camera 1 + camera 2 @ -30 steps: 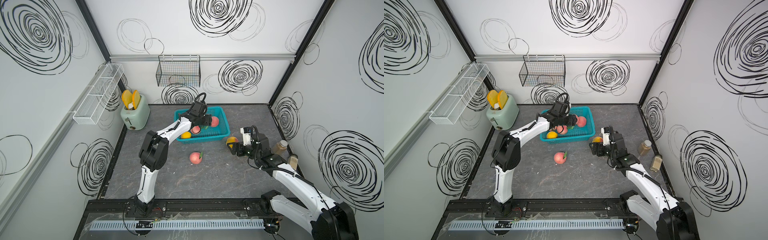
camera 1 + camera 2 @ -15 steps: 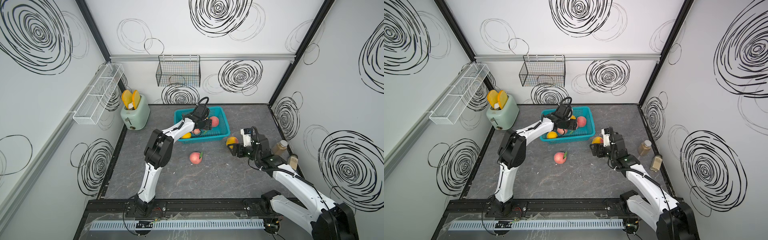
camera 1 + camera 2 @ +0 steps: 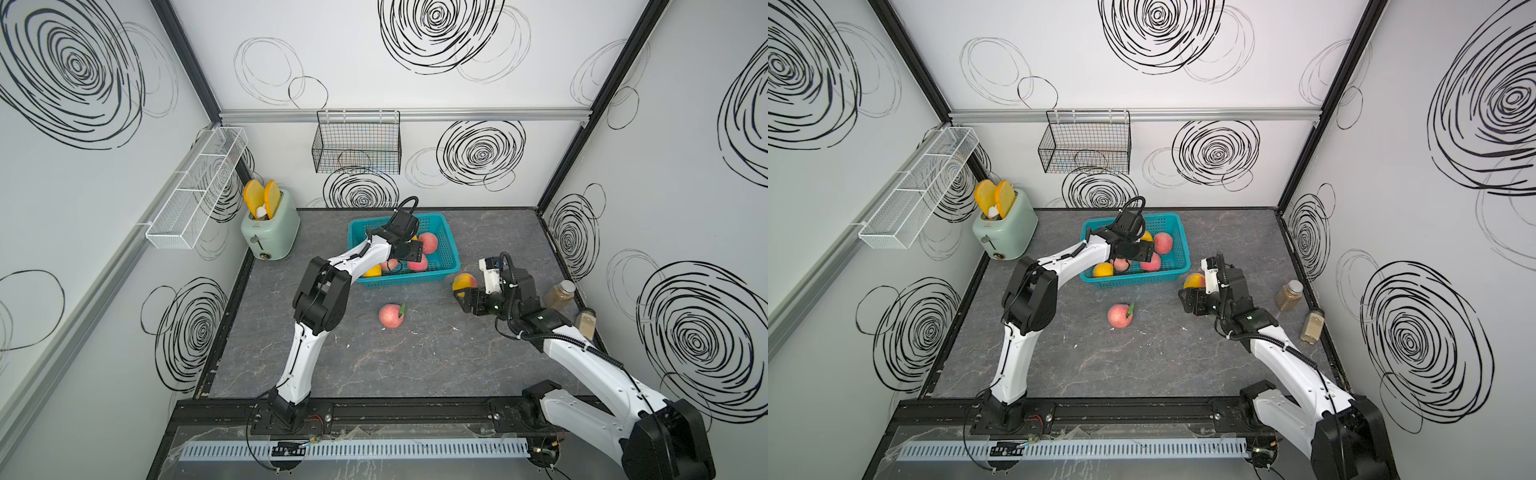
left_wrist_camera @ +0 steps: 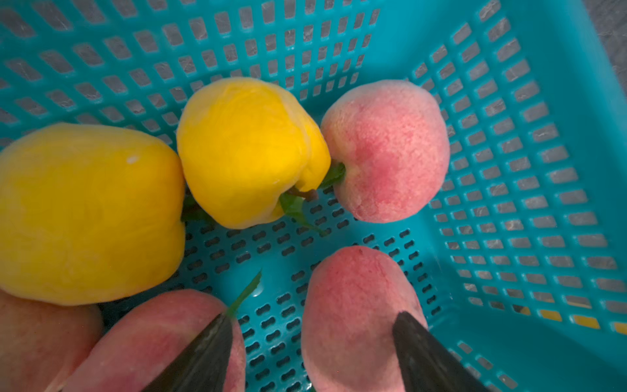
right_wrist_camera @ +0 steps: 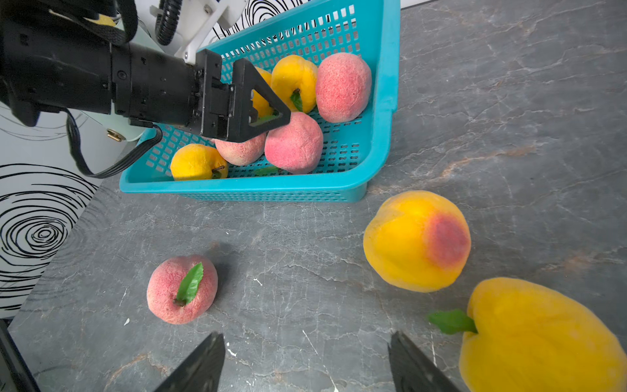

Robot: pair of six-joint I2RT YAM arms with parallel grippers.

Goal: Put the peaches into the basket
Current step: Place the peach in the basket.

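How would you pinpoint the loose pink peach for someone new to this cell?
Find the teal basket at the back of the grey tabletop. On the bare surface in front of its near wall lies one pink peach. It is the only pink one outside the basket; the other loose peaches are yellow.

You're looking into a lab test booth dressed as a kitchen: white walls (image 3: 353, 62) scribbled with black swirls, a stone-look table (image 3: 415, 357), a toaster (image 3: 270, 237), a wire basket (image 3: 357, 149) on a wall rail (image 3: 478, 113), and a left arm (image 3: 300, 357) and right arm (image 3: 590, 361) bolted to a front beam (image 3: 415, 411).
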